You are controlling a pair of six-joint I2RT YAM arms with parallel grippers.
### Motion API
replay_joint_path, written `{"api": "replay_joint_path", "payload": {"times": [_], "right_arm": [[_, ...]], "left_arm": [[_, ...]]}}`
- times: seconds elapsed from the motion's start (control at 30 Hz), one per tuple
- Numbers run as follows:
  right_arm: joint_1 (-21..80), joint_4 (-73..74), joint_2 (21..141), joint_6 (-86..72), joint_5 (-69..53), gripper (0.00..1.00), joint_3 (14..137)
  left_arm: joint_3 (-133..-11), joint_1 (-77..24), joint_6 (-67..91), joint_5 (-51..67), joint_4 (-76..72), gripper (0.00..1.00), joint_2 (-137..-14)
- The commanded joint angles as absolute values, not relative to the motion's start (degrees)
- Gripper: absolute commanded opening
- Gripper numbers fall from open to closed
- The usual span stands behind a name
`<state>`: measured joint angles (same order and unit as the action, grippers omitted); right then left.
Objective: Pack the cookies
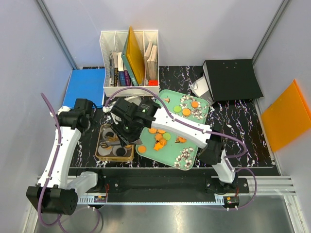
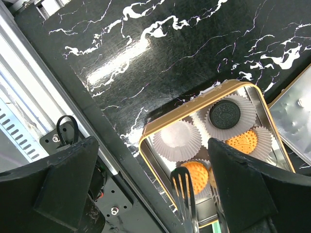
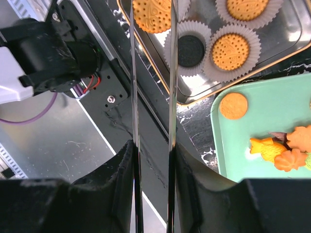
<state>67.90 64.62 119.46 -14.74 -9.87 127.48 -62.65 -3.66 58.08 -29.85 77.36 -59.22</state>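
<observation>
- Cookies [image 1: 158,137] go in by tongs: the right pincer [image 3: 153,160] clamps the tongs [image 3: 135,97], whose tips pinch one orange cookie [image 3: 151,14].
- It hangs over the near side of the tin [image 2: 192,110]; centre it above a free paper cup [image 2: 177,138], lower it flat, then ease the squeeze.
- Left pincer [image 2: 151,141] hovers spread, holding nothing.
- Other cookies lie on the green tray [image 1: 170,150], right of the tin, on the table [image 1: 243,131].
</observation>
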Motion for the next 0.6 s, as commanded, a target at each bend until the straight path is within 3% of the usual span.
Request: {"api": "replay_joint_path", "payload": {"times": [0.0, 0.57], "right_arm": [[68.56, 65.39, 120.93, -12.83, -12.04, 0.27, 131.39], [68.64, 66.45, 127.70, -12.48, -12.48, 0.31, 139.04]], "left_arm": [[-63.46, -3.34, 58.36, -31.12, 77.35, 0.99, -58.10], [-61.88, -3.43, 57.48, -29.97, 75.94, 0.99, -57.66]]}}
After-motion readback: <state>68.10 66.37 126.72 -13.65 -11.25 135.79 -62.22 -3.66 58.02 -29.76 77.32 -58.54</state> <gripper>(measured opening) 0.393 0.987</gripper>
